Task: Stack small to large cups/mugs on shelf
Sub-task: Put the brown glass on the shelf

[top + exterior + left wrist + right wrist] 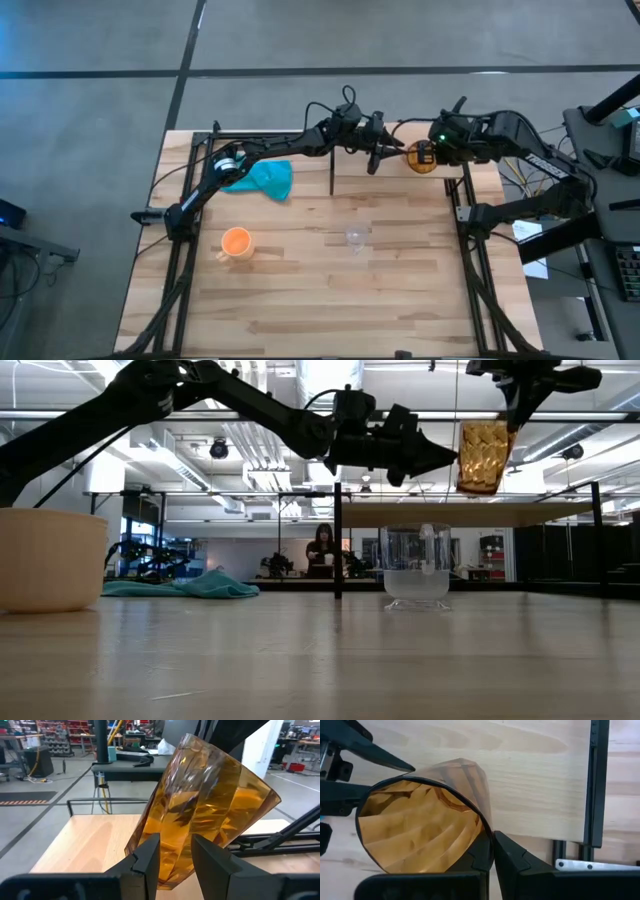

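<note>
The brown cup [483, 456] hangs over the shelf [560, 516] at the table's far right, with my right gripper [492, 852] shut on it from above. My left gripper [450, 457] points level at the cup's side from the table's left. It is open, with its fingertips [150, 855] just in front of the cup's wall. The orange mug [236, 242] stands on its base on the tabletop at the near left. The clear glass cup [356, 238] stands upright near the table's middle. My right gripper pinches the brown cup's rim [489, 836], one finger inside the mouth and one outside. The fingers slant steeply down from above. The cup hangs below them, mouth up and slightly tilted, its base clear of the shelf. Whether my left gripper touches the cup's side wall [175, 865], I cannot tell.
A teal cloth [262, 179] lies on the tabletop at the far left. A black shelf post [338, 540] stands between the cloth and the glass cup. Black frame rails [594, 785] run along the shelf's edge. A person [323, 550] sits in the room beyond the table.
</note>
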`<action>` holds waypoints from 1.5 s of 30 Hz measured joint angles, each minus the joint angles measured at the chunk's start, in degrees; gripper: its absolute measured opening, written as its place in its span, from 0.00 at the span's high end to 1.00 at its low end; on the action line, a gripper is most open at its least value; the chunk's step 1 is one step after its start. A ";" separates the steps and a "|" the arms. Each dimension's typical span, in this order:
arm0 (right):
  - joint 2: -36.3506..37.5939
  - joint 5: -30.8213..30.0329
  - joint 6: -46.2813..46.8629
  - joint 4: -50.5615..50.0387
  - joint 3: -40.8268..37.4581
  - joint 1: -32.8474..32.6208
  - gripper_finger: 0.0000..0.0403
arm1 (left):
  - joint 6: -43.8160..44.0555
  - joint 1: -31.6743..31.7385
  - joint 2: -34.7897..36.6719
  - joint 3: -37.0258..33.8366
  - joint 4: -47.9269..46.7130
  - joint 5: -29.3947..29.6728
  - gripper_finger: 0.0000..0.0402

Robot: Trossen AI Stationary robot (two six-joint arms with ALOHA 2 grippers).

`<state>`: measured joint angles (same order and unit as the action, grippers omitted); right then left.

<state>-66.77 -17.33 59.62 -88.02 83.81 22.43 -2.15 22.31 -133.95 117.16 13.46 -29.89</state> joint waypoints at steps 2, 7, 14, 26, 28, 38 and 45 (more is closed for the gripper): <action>-0.07 0.02 -0.32 0.15 0.13 0.46 0.98 | 0.02 -0.02 0.02 -0.55 0.13 0.22 0.76; -0.15 0.14 -2.62 0.72 1.77 0.98 0.98 | 0.12 -0.11 0.13 -3.44 0.38 0.32 0.76; -0.15 1.65 -5.07 0.48 2.31 3.01 0.98 | 0.35 -0.11 0.03 -3.12 1.61 1.76 0.76; -0.60 4.68 -8.21 -1.64 2.27 5.45 0.98 | 0.12 -0.12 0.00 -3.19 -0.40 1.50 0.76; -0.45 4.67 -8.69 -1.81 2.27 5.47 0.98 | 0.07 0.15 0.00 -2.88 -0.38 1.79 0.76; -1.29 4.46 -9.62 -1.91 2.29 6.12 0.98 | -0.02 0.59 0.00 -2.92 0.72 2.91 0.76; -3.41 5.64 -10.82 -1.81 2.29 6.11 0.98 | 0.19 0.46 0.00 -2.92 1.06 2.91 0.76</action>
<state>-70.18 -11.69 48.80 -89.83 86.11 28.54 -1.96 22.76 -133.95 114.24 14.53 -26.98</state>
